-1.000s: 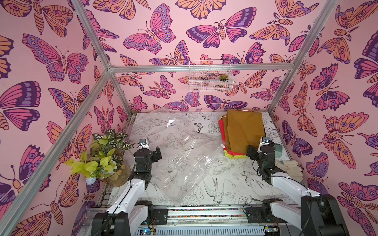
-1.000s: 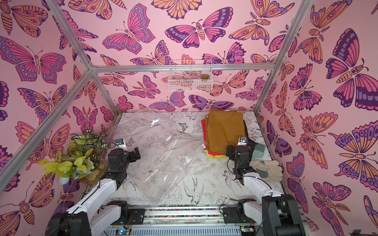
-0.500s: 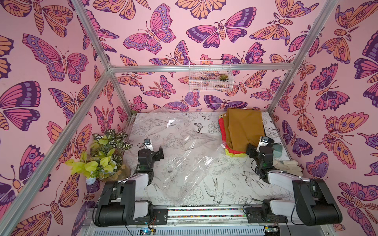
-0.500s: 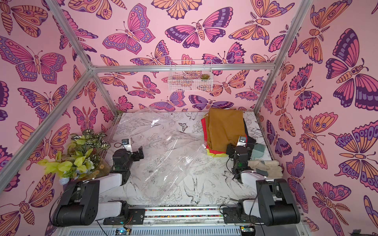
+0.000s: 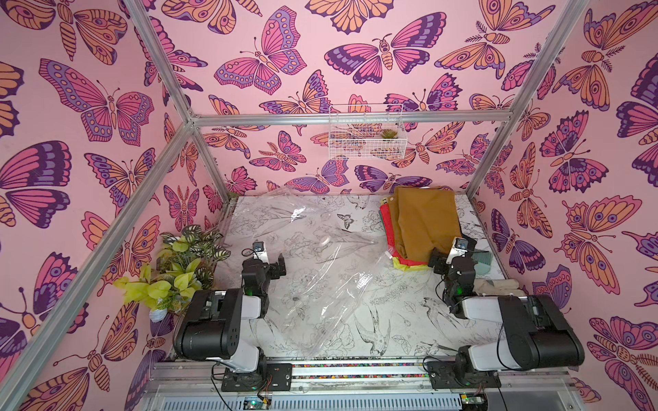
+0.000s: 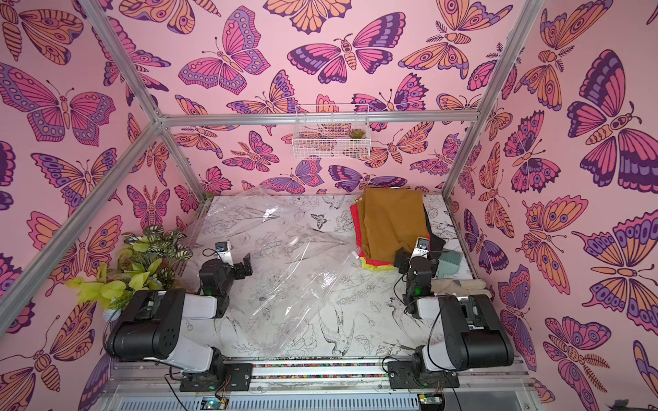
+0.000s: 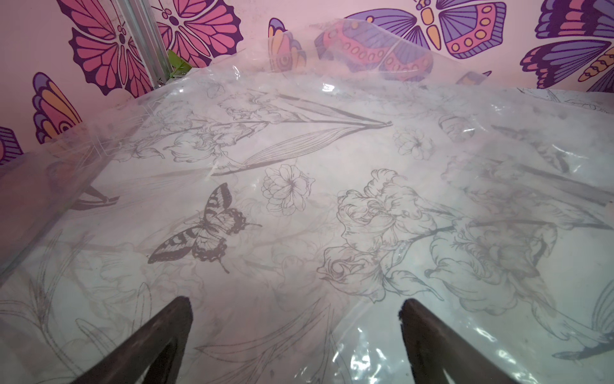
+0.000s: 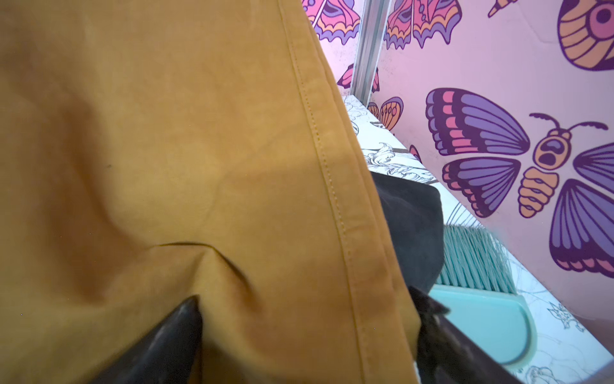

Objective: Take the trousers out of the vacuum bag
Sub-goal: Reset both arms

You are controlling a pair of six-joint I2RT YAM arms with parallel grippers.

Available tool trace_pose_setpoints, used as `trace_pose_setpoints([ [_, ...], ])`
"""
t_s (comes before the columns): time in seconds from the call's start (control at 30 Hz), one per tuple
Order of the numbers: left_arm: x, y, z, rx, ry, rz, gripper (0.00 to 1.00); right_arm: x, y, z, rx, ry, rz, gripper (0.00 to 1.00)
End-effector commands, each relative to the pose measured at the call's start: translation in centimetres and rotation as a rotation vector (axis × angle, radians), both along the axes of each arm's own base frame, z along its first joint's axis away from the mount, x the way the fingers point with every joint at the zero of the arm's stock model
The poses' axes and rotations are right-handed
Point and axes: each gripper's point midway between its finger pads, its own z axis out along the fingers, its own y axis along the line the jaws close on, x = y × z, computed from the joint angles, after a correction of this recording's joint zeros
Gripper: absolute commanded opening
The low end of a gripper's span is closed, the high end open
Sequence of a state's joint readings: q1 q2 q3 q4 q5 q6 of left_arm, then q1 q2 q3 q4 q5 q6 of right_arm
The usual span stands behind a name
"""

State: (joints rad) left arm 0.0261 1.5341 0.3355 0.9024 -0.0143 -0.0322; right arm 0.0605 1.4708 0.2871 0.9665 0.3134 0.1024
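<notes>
The vacuum bag lies crumpled and transparent across the middle of the table, its white valve cap facing up. No cloth shows inside it. The trousers lie stacked at the back right outside the bag, mustard brown on top of red, yellow and black. My left gripper is open just above the bag's left part. My right gripper is open at the stack's near edge, its fingers on either side of the mustard cloth.
A potted plant stands at the left edge beside my left arm. Pale gloves and a teal brush with dustpan lie at the right edge. A white wire basket hangs on the back wall.
Both arms have shifted, their elbows moving forward over the table. Both grippers stay open near where they were. The bag has not moved, but the trousers have shifted slightly toward the back.
</notes>
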Motion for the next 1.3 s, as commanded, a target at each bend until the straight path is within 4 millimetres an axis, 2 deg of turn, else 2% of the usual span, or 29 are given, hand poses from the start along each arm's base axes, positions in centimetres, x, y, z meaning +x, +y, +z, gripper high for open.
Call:
trace_pose_setpoints([
  [0.0, 1.0, -0.1, 0.9, 0.008, -0.008, -0.023, 1.00, 1.3, -0.1, 0.0, -0.011, 0.015, 0.006, 0.99],
  [0.1, 1.0, -0.2, 0.8, 0.008, -0.004, -0.024, 1.00, 1.6, -0.2, -0.4, -0.013, 0.065, -0.005, 0.99],
  [0.4, 1.0, -0.2, 0.9, 0.013, -0.016, -0.027, 1.00, 1.6, -0.2, -0.4, -0.012, 0.064, -0.003, 0.99],
  [0.5, 1.0, -0.2, 0.8, 0.013, -0.013, -0.027, 1.00, 0.8, 1.1, 0.1, -0.022, 0.005, 0.082, 0.99],
  [0.57, 1.0, -0.2, 0.8, 0.013, -0.013, -0.026, 1.00, 0.0, 1.2, 0.4, -0.024, -0.038, 0.092, 0.99],
  [0.63, 1.0, -0.2, 0.8, 0.013, -0.013, -0.026, 1.00, 0.4, 1.1, 0.4, -0.021, -0.029, 0.085, 0.99],
  [0.77, 1.0, -0.2, 0.8, 0.013, -0.014, -0.027, 1.00, 2.2, 2.3, -0.6, -0.021, 0.086, 0.154, 0.99],
  [1.27, 1.0, -0.2, 0.9, 0.013, -0.015, -0.026, 1.00, 2.3, 1.9, -0.7, 0.019, 0.090, 0.166, 0.99],
])
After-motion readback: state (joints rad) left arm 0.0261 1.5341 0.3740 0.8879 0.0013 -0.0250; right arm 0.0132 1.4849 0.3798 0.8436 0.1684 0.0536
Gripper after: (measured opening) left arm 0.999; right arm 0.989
